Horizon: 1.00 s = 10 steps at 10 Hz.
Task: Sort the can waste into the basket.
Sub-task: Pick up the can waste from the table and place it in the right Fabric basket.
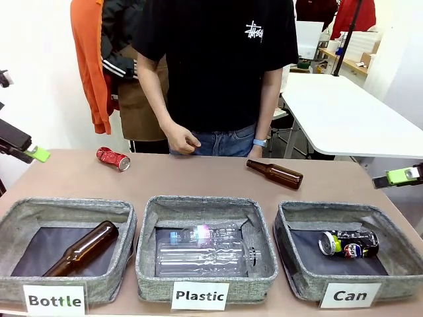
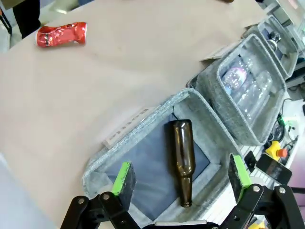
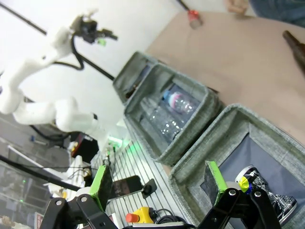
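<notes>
A crushed red can (image 1: pixel 113 158) (image 2: pixel 62 34) (image 3: pixel 193 18) lies on the brown table at the far left, near the person's side. A black can (image 1: pixel 348 243) (image 3: pixel 259 183) with blue, red and yellow marks lies on its side in the grey basket (image 1: pixel 310 281) (image 3: pixel 200 157) labelled "Can" at the front right. My left gripper (image 1: pixel 33 153) (image 2: pixel 182 175) hangs open at the left edge, above the "Bottle" bin, holding nothing. Out past the table's right edge my right gripper (image 1: pixel 400 176) (image 3: pixel 158 182) is open and empty, above the Can basket's far right corner.
A brown glass bottle (image 1: pixel 275 174) lies on the table right of centre. The "Bottle" bin (image 1: pixel 125 231) holds a brown bottle (image 1: pixel 82 247) (image 2: pixel 183 160). The "Plastic" bin (image 1: pixel 149 264) holds clear bottles (image 1: pixel 205 251). A person stands at the far edge, one hand (image 1: pixel 182 140) hanging just over it.
</notes>
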Tool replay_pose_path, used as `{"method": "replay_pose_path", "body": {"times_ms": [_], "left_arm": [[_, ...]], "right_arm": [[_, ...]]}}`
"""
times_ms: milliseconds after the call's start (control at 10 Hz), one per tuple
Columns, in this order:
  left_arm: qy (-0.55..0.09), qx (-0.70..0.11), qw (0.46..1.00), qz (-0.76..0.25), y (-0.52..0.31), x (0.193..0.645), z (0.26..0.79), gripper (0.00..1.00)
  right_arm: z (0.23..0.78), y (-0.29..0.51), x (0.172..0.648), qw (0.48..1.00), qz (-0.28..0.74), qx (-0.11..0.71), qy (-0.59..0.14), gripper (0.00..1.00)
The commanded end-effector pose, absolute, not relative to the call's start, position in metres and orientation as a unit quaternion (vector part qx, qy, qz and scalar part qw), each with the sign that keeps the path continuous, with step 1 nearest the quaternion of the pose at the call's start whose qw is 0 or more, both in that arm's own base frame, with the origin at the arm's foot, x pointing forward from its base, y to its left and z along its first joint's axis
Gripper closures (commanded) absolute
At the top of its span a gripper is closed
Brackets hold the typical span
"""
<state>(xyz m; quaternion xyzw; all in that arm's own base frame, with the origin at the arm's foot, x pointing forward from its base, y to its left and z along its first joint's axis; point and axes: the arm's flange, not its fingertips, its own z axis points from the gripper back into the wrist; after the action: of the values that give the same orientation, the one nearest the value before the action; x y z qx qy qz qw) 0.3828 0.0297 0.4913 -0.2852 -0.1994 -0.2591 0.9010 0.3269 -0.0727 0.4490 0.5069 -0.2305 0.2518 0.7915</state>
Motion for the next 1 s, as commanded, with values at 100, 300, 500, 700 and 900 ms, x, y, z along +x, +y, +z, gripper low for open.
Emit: {"method": "replay_pose_path", "body": {"times_ms": [100, 300, 500, 700, 900], "left_arm": [[-0.221, -0.256, 0.937, -0.088, 0.024, 0.439, 0.516, 0.0], [-0.218, -0.184, 0.958, 0.005, 0.004, 0.507, 0.534, 0.0], [-0.177, -0.137, 0.974, -0.039, -0.018, 0.556, 0.528, 0.0], [-0.167, -0.082, 0.981, -0.045, -0.033, 0.592, 0.506, 0.0], [-0.141, -0.063, 0.985, -0.078, -0.048, 0.618, 0.475, 0.0]], "right_arm": [[0.45, -0.074, 0.326, 0.788, 0.261, 0.506, -0.232, 0.0], [0.45, -0.074, 0.326, 0.788, 0.261, 0.506, -0.232, 0.0], [0.45, -0.074, 0.326, 0.788, 0.261, 0.506, -0.232, 0.0], [0.45, -0.074, 0.326, 0.788, 0.261, 0.506, -0.232, 0.0], [0.45, -0.074, 0.326, 0.788, 0.261, 0.506, -0.232, 0.0]]}}
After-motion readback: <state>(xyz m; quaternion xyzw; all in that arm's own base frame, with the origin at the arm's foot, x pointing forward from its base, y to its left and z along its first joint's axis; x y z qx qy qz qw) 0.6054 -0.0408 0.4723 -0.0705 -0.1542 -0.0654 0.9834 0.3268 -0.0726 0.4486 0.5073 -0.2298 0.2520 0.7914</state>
